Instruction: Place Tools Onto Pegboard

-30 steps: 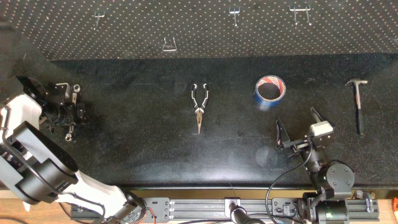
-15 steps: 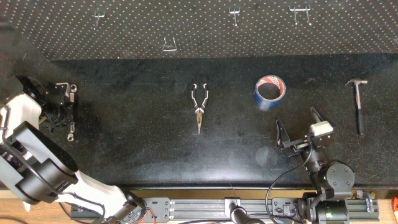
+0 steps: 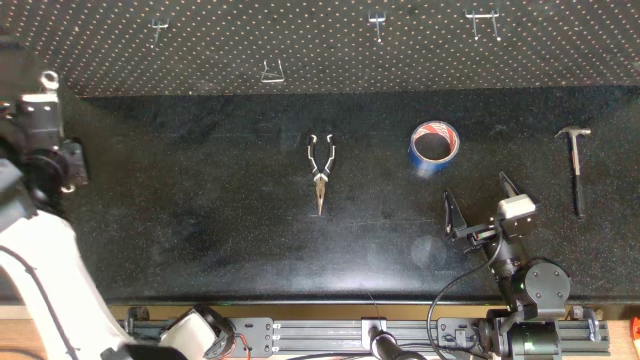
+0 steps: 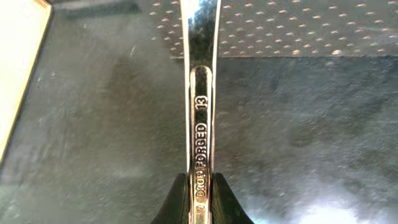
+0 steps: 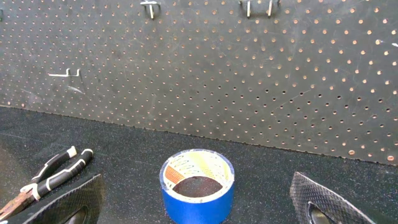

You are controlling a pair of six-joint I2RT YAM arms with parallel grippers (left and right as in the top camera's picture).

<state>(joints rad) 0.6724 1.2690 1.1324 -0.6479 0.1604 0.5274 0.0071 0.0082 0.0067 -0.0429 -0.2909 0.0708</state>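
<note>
My left gripper (image 4: 200,202) is shut on a silver wrench (image 4: 200,93), held above the black mat with its shaft pointing toward the pegboard (image 4: 298,25). In the top view the left arm's wrist (image 3: 42,135) is at the far left, near the pegboard's (image 3: 320,40) lower edge. Black-handled pliers (image 3: 320,170) lie mid-table, a blue tape roll (image 3: 434,147) to their right, and a hammer (image 3: 575,165) at the far right. My right gripper (image 3: 480,208) stands open just in front of the tape roll (image 5: 198,186), with the pliers (image 5: 53,171) off to one side.
Metal hooks hang on the pegboard: one at the left (image 3: 158,22), a wire loop (image 3: 272,72) low down, and two more (image 3: 377,20) (image 3: 483,20) to the right. A pale wooden edge (image 4: 22,68) borders the mat on the left.
My left gripper has lifted the wrench off the mat and risen toward the pegboard at the far left. The right arm has stayed put.
</note>
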